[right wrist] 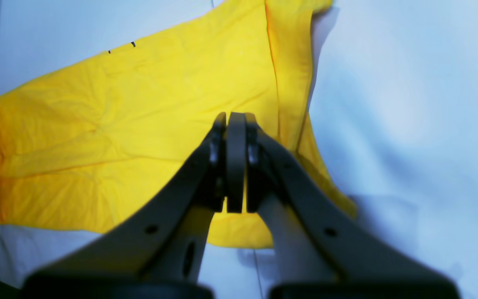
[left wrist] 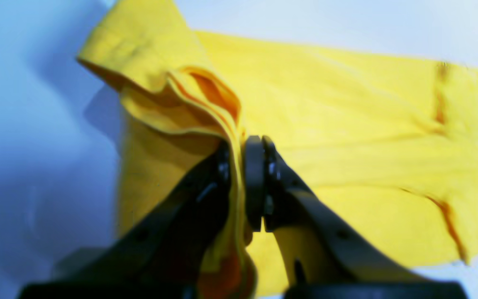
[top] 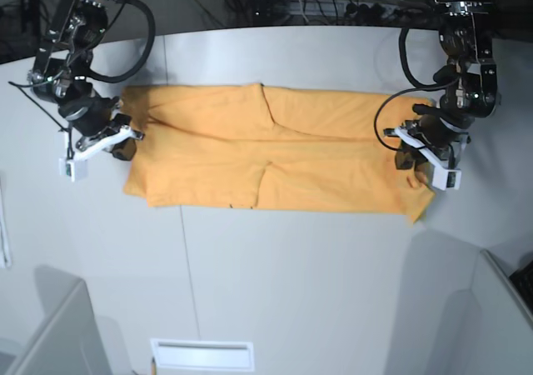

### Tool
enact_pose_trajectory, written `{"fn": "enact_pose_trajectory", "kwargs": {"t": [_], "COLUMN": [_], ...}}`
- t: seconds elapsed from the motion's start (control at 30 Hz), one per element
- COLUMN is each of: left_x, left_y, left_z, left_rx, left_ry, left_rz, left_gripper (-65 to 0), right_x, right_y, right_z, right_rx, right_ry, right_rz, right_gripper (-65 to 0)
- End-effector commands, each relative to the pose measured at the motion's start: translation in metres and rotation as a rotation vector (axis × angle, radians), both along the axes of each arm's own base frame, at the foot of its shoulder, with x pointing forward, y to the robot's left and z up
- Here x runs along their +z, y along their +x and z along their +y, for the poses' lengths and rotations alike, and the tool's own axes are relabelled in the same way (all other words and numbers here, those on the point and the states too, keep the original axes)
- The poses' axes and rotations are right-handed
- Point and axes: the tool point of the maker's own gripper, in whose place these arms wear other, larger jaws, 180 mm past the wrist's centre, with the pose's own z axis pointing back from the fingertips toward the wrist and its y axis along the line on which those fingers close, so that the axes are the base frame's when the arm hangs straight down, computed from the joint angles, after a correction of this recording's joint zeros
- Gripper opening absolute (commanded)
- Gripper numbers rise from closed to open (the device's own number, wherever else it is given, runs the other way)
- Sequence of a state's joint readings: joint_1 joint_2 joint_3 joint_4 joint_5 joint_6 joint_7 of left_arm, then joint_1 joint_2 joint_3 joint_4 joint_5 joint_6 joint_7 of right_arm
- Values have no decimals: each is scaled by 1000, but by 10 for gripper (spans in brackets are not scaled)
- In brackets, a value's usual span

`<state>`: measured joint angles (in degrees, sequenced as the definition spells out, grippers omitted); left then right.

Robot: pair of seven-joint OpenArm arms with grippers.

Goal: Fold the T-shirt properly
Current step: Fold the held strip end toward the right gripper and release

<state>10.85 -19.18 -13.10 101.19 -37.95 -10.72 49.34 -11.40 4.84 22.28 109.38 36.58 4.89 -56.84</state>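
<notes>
The T-shirt (top: pixel 266 154) lies as a long band across the middle of the table (top: pixel 291 292), apparently already folded lengthwise, so each end is within one arm's reach for the next fold. At its right end the left gripper (left wrist: pixel 243 182) pinches a raised bunch of layered cloth, reaching down from the far right. At the left end the right gripper (right wrist: pixel 235 162) hangs pressed together over the edge, gripping nothing visible.

Left hand (left wrist: pixel 241 182) pinched tight; right hand (right wrist: pixel 235 162) closed, empty.
</notes>
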Motion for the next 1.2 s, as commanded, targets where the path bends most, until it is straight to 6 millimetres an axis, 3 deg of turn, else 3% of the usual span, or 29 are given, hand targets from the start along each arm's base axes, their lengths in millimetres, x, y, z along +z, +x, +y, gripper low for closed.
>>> {"fn": "enact_pose_trajectory", "kwargs": {"t": [0.0, 0.13, 0.7, 1.17], "left_x": [13, 11, 11, 3], "left_y": [8, 13, 19, 11], "left_z": [-5, -37, -138, -177], "left_rx": [-26, -97, -243, -330], "left_ry": [1, -29, -164, -197], "left_rz": [-47, -46, -37, -4], "left_gripper": [-650, -650, -650, -650], "right_x": [11, 11, 10, 9], "right_y": [6, 7, 6, 5], "right_z": [-3, -3, -4, -5], "right_rx": [-6, -6, -10, -11], "right_ry": [-6, -6, -4, -6], "right_rz": [-42, -43, -37, -36], "right_gripper": [-650, -650, -650, -650]}}
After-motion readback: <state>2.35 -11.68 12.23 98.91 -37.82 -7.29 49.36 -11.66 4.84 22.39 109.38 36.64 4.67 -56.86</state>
